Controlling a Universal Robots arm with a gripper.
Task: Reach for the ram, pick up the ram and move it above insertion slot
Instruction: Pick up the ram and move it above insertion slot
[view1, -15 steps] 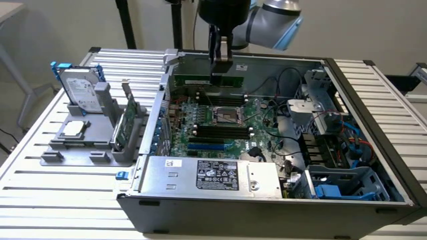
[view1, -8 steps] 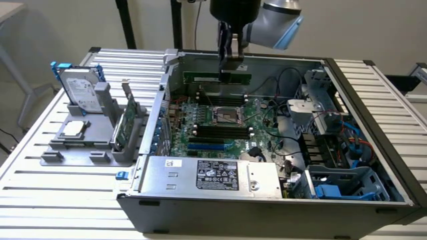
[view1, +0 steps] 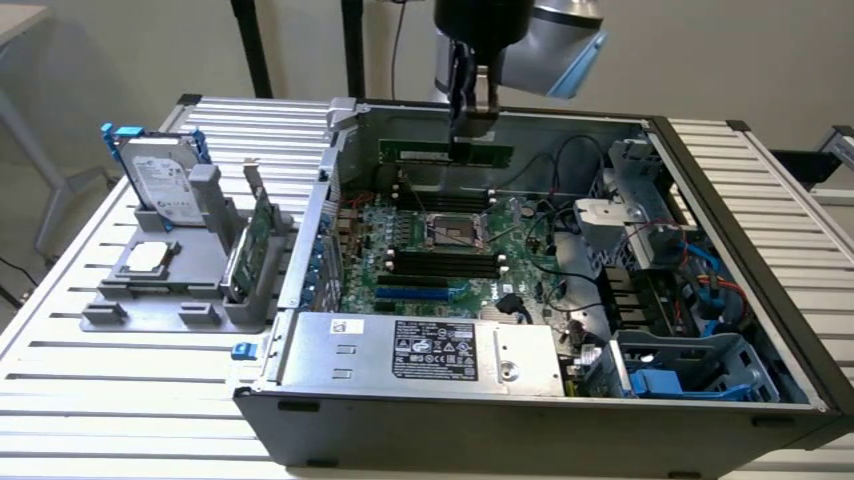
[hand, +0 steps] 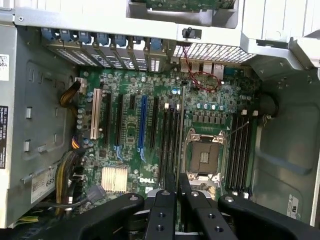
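Note:
My gripper (view1: 470, 138) hangs over the back of the open computer case (view1: 747, 330) and is shut on the ram (view1: 414, 152), a long thin green stick held level above the motherboard (view1: 400, 290). In the wrist view the two black fingers (hand: 165, 210) pinch the ram (hand: 180, 130), which shows edge-on as a thin strip running over the board. It lies along the black memory slots (hand: 169, 137) beside the CPU socket (hand: 204, 155). A second bank of slots (hand: 240, 150) sits on the socket's other side. In the exterior view the slots (view1: 441, 262) lie well below the ram.
A grey fixture (view1: 160, 300) at the exterior view's left carries a hard drive (view1: 167, 185), a CPU (view1: 150, 257) and a taller green expansion card (view1: 254, 250). The power supply (view1: 427, 350) fills the case front. Cables and a drive cage (view1: 681, 365) crowd the right side.

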